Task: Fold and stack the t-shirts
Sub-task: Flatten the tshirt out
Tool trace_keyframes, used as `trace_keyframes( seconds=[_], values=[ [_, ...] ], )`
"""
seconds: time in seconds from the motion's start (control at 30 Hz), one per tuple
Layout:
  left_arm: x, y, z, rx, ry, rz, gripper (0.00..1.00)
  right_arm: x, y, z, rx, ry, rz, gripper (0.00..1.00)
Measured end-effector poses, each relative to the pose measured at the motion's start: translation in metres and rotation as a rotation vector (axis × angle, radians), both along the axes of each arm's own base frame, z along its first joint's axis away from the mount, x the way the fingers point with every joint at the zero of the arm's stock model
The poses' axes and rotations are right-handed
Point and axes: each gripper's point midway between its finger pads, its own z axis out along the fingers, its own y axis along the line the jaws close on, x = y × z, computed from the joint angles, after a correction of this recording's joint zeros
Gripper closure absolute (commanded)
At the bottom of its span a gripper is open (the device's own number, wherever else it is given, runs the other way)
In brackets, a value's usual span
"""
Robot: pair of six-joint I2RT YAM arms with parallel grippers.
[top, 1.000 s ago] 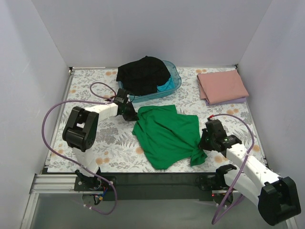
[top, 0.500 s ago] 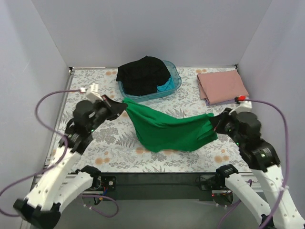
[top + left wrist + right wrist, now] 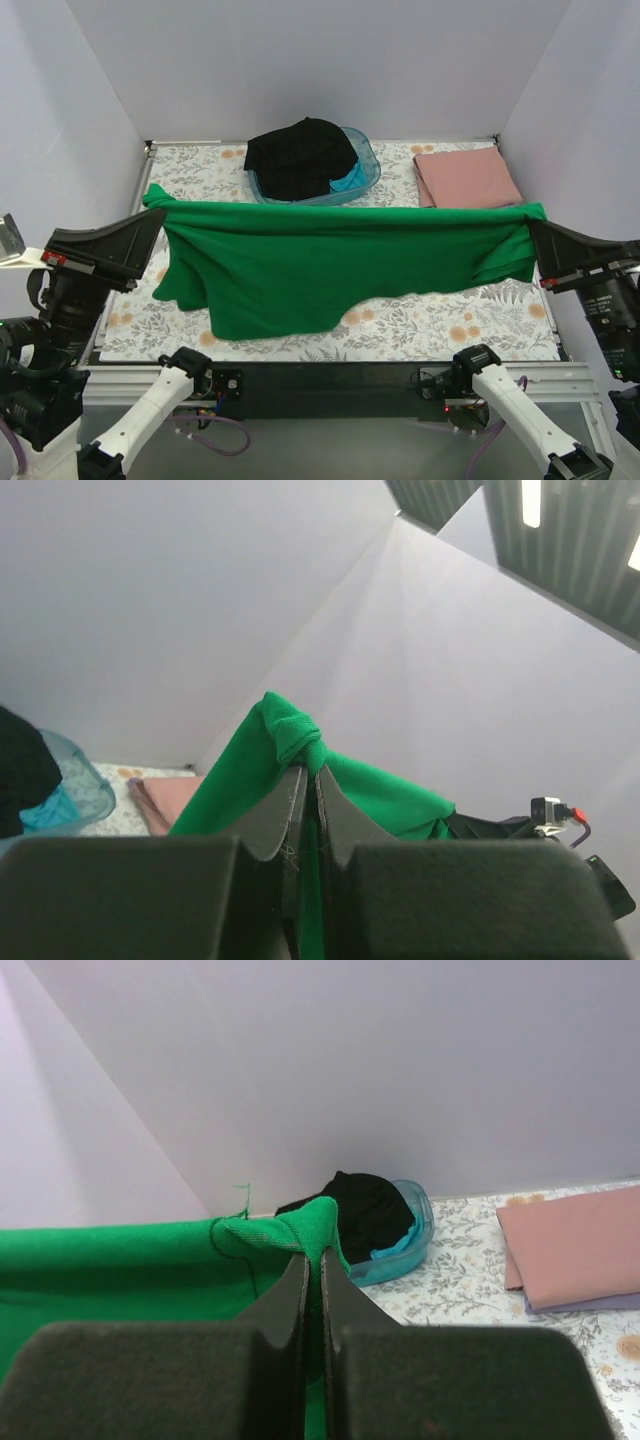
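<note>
While the bright green soft t-shirt [image 3: 320, 260] hangs stretched across mid-frame in the top view, not yet folded, one folded dusty pink tee [image 3: 465, 180] lies upper right. A black tee [image 3: 300, 155] sits heaped in the translucent blue plastic tub [image 3: 368, 165]. Left wrist view: the left gripper [image 3: 305, 775] pinches a green corner. Right wrist view: the right gripper [image 3: 312, 1260] is likewise clamped on green cloth.

We find the stretched t-shirt [image 3: 320, 250] spanning from the left tool [image 3: 152, 215] to the right tool [image 3: 536, 226], above the desk [image 3: 440, 322]. Beyond it, between the tools, the tub [image 3: 368, 165] holds a heaped t-shirt [image 3: 300, 155]. Beyond the right tool, right of the tub, the folded t-shirt [image 3: 465, 180] lies on the desk.
</note>
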Motion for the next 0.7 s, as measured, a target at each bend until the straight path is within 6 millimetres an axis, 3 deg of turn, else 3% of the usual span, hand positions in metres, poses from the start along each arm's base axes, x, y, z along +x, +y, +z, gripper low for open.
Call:
trace_keyframes(
  seconds=[0.07,0.13,0.2,0.27,0.3,0.33,0.37,0.4,0.43,0.47,0.53,0.57,0.63,0.7],
  values=[
    [0.008,-0.002,-0.008,0.004,0.036,0.008,1.00,0.011,0.005,-0.008,-0.024,0.033,0.001,0.99],
    [0.032,-0.004,-0.029,0.006,0.124,0.043,1.00,0.038,0.014,-0.032,-0.061,0.115,-0.007,0.99],
    [0.067,-0.006,-0.062,0.011,0.253,0.106,1.00,0.072,0.023,-0.068,-0.109,0.235,-0.034,0.99],
    [0.113,-0.008,-0.123,0.040,0.452,0.200,0.97,0.114,0.031,-0.123,-0.183,0.409,-0.085,0.99],
    [0.136,-0.010,-0.160,0.063,0.565,0.249,0.86,0.133,0.034,-0.153,-0.222,0.491,-0.110,0.99],
    [0.156,-0.012,-0.201,0.097,0.675,0.298,0.42,0.149,0.036,-0.185,-0.261,0.571,-0.136,0.99],
    [0.171,-0.012,-0.246,0.143,0.792,0.345,0.12,0.163,0.036,-0.221,-0.306,0.658,-0.162,0.97],
    [0.182,-0.012,-0.289,0.187,0.897,0.383,0.02,0.172,0.035,-0.259,-0.353,0.748,-0.185,0.90],
    [0.190,-0.011,-0.336,0.239,1.012,0.417,0.02,0.178,0.033,-0.295,-0.392,0.827,-0.204,0.78],
    [0.191,-0.008,-0.381,0.303,1.128,0.448,0.02,0.179,0.028,-0.329,-0.431,0.907,-0.218,0.48],
    [0.184,0.008,-0.447,0.390,1.343,0.509,0.02,0.176,0.014,-0.380,-0.482,1.053,-0.244,0.32],
    [0.181,0.019,-0.465,0.406,1.425,0.546,0.02,0.176,0.008,-0.393,-0.490,1.096,-0.257,0.05],
    [0.180,0.035,-0.477,0.396,1.518,0.601,0.02,0.182,0.000,-0.407,-0.495,1.151,-0.267,0.02],
    [0.183,0.044,-0.469,0.355,1.528,0.636,0.02,0.188,0.007,-0.407,-0.488,1.143,-0.221,0.02]
  ],
)
